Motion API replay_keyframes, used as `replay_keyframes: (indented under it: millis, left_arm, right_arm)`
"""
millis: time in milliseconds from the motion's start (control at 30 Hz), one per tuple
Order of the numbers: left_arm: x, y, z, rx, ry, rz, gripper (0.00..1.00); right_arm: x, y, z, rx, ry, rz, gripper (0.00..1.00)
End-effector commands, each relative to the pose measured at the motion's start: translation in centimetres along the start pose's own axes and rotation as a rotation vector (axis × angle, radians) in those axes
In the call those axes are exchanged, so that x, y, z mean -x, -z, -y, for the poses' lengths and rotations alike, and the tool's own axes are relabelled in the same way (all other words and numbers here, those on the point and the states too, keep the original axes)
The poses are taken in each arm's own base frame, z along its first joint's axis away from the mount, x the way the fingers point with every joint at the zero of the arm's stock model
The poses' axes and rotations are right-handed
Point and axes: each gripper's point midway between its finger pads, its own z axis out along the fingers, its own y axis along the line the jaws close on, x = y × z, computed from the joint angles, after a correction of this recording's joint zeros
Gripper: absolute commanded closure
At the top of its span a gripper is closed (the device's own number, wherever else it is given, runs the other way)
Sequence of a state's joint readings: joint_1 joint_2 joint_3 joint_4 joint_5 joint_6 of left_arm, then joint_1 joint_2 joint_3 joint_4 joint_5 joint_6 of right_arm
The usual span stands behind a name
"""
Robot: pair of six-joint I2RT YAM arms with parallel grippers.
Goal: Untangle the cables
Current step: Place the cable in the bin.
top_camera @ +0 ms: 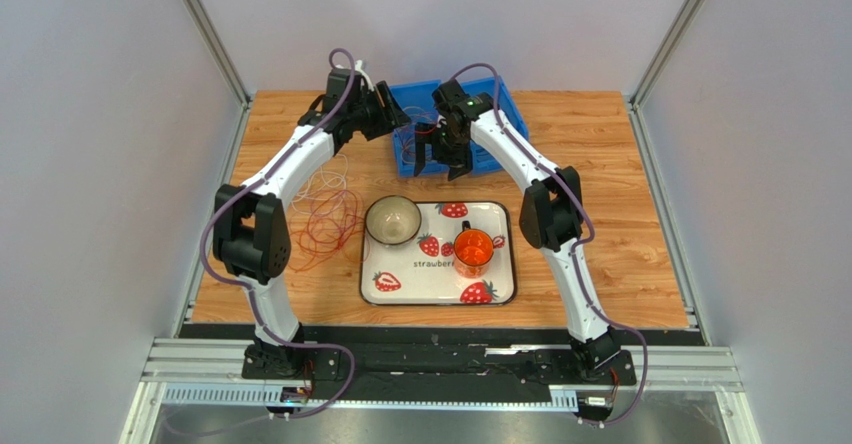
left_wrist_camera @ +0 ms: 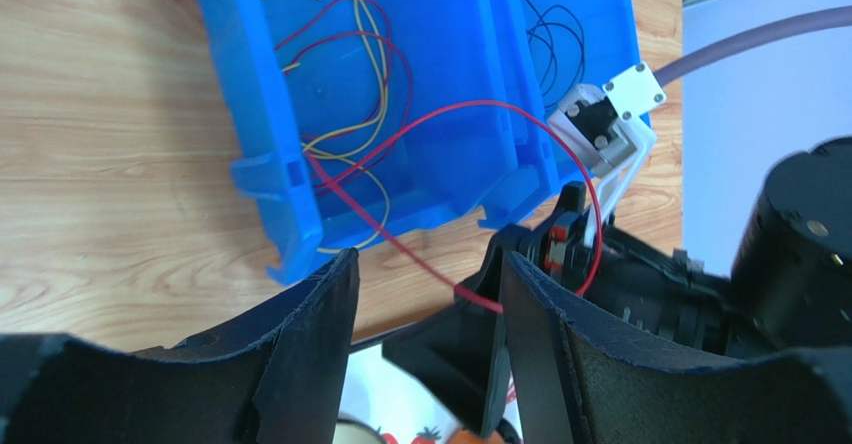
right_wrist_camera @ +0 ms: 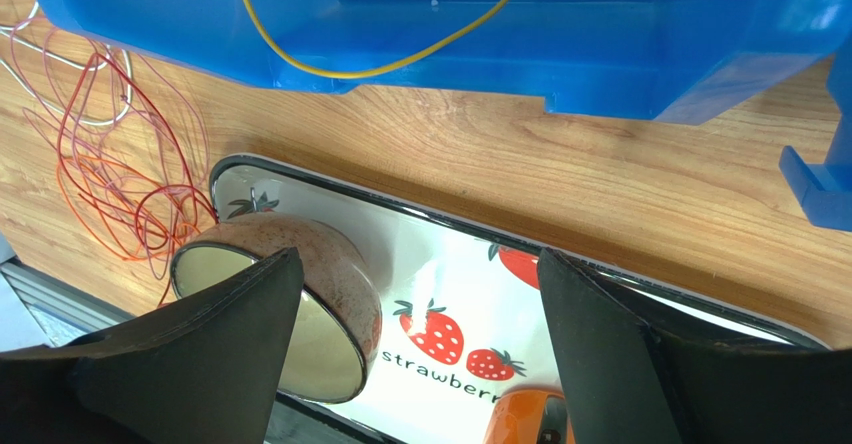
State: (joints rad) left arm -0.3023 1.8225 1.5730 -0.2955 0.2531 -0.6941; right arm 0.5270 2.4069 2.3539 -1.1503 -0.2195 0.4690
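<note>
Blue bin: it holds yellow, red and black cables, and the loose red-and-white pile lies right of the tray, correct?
No: the pile lies left of the tray, as the top external view shows. The blue bin does hold yellow, red and black cables.

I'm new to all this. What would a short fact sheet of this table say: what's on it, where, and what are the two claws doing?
Cables on table: red, white, orange loops left of the tray
Blue bin: far side; yellow, red, black wires inside
On tray: bowl, orange cup
Left gripper: open, beside the bin; a red wire trails from the bin toward it
Right gripper: open, empty, over the tray's far edge
</note>
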Motion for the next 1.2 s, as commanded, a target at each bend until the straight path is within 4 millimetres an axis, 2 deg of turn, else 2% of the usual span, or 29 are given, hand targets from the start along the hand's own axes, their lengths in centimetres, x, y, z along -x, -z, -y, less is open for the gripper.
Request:
replay_keyframes:
  millis: [0,67,167,300,367,500,533,600,633,700,733,800,833,900,1033,1167]
  left_arm:
    - [1.4,-0.7,2.9,-0.06,0.021,0.03,0.38]
    - [1.2,-1.6,2.6,-0.043,0.047,0.017,0.42]
    - [1.0,-2.2,1.9,-0.014,0.072,0.019,0.55]
    - [1.3,-2.8,1.3,0.02,0.083,0.028,0.91]
    - [1.7,-3.1,1.5,0.02,0.087,0.033,1.0]
    - [2.5,-3.9,1.5,0.03,0.099,0.047,1.0]
    - [3.4,-3.7,2.1,0.018,0.097,0.065,1.0]
    - [3.6,-4.6,2.0,0.019,0.096,0.062,1.0]
    - [4.6,-4.5,2.9,0.001,0.091,0.078,1.0]
    - [4.9,-5.5,2.8,-0.001,0.096,0.071,1.0]
    - [5.7,-5.4,3.5,-0.015,0.104,0.081,1.0]
    - [5.7,-6.3,3.3,-0.028,0.127,0.065,1.0]
    - [6.5,-6.2,4.0,-0.045,0.128,0.08,1.0]
    - [6.7,-6.9,3.6,-0.033,0.123,0.087,1.0]
    - [7.3,-8.0,3.0,-0.018,0.107,0.101,1.0]
    - [6.9,-9.6,1.7,-0.005,0.11,0.088,1.0]
  right_arm:
    - [0.4,2.3,-1.5,0.044,0.038,0.033,0.08]
    - [0.4,2.2,-1.7,0.052,0.037,0.03,0.08]
    - [0.4,2.1,-1.7,0.057,0.038,0.028,0.08]
    - [0.3,2.2,-1.8,0.06,0.041,0.026,0.09]
    - [0.1,2.1,-1.6,0.057,0.041,0.019,0.08]
    - [-0.5,2.1,-1.3,0.055,0.046,0.001,0.09]
    - [-1.1,1.8,-1.1,0.054,0.046,-0.019,0.09]
    - [-1.6,2.0,-1.0,0.052,0.054,-0.03,0.09]
    - [-2.2,1.7,-0.6,0.043,0.052,-0.05,0.1]
    - [-2.9,1.6,-0.3,0.037,0.056,-0.067,0.09]
    - [-3.1,1.7,-0.2,0.037,0.065,-0.071,0.09]
    - [-3.7,1.6,0.3,0.022,0.065,-0.09,0.1]
    - [-3.9,1.8,0.3,0.021,0.07,-0.095,0.1]
    - [-4.4,1.9,0.4,0.016,0.074,-0.112,0.1]
    - [-5.1,3.0,0.3,0.017,0.099,-0.118,0.1]
    - [-4.7,5.7,-0.2,0.021,0.122,-0.071,0.07]
